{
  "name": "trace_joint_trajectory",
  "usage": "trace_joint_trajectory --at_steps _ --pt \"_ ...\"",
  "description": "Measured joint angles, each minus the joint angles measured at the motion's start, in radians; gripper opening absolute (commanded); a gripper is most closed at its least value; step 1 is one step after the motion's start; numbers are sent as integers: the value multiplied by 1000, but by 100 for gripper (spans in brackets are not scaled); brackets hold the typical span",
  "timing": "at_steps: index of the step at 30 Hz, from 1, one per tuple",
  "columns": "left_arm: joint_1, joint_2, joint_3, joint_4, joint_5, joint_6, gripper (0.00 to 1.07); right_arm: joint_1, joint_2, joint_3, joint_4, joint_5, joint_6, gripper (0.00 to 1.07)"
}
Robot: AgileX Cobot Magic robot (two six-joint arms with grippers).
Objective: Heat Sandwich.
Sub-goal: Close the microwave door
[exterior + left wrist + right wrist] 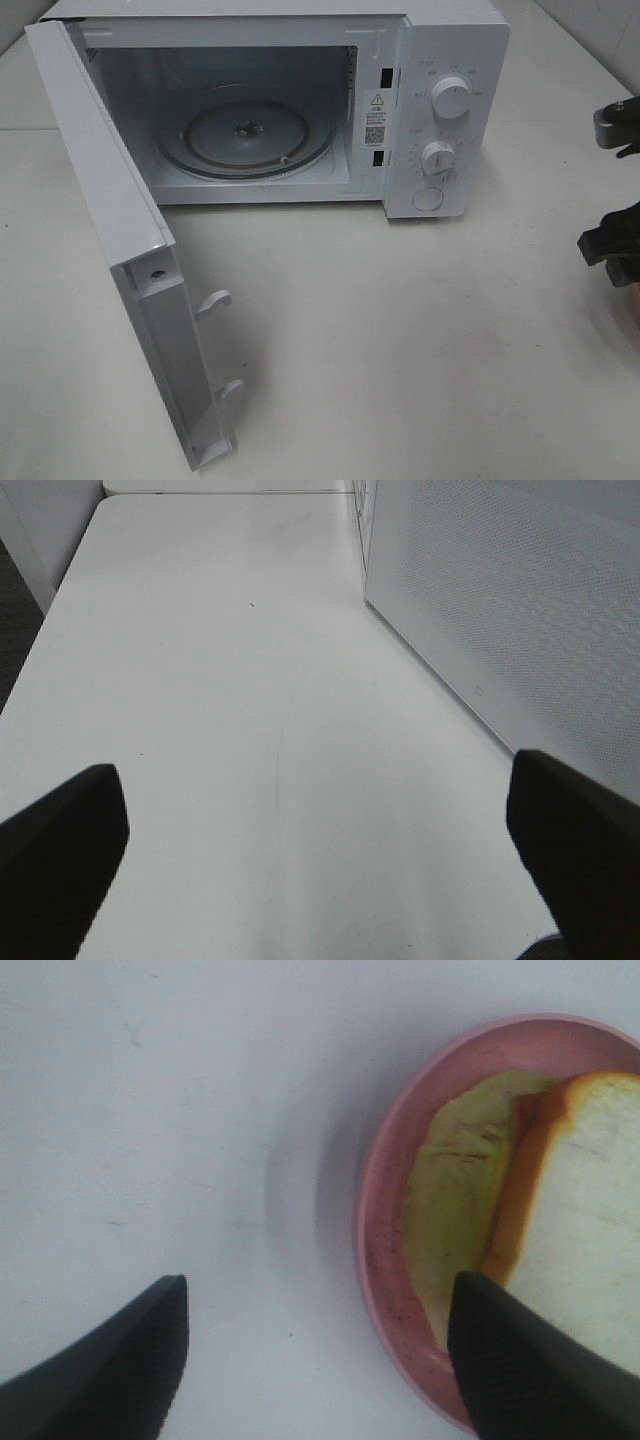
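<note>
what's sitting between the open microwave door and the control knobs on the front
Only the oven cavity, holding its glass turntable, lies between the door and the knobs; the exterior high view shows it.

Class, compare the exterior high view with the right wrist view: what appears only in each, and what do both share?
Only the exterior high view shows the microwave with its door swung open and the glass turntable bare. Only the right wrist view shows the sandwich lying on the pink plate. Both show the white table and part of the right gripper, open.

We see our black left gripper (320,860) with jaws spread wide, holding nothing. Our black right gripper (320,1350) (barely visible overhead, at the frame's edge) also stands open, its grip empty.
</note>
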Motion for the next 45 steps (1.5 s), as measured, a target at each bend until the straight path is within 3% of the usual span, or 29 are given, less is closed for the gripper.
trace_joint_trajectory --at_steps 8,16,35,45 --pt "0 0 0 0 0 0 98 0 -181 1 219 31 -178 77" --pt "0 0 0 0 0 0 98 0 -324 1 333 115 -253 76" --pt "0 0 0 0 0 0 98 0 -656 5 340 300 -272 76" --pt "0 0 0 0 0 0 98 -6 -925 149 337 312 -279 76"
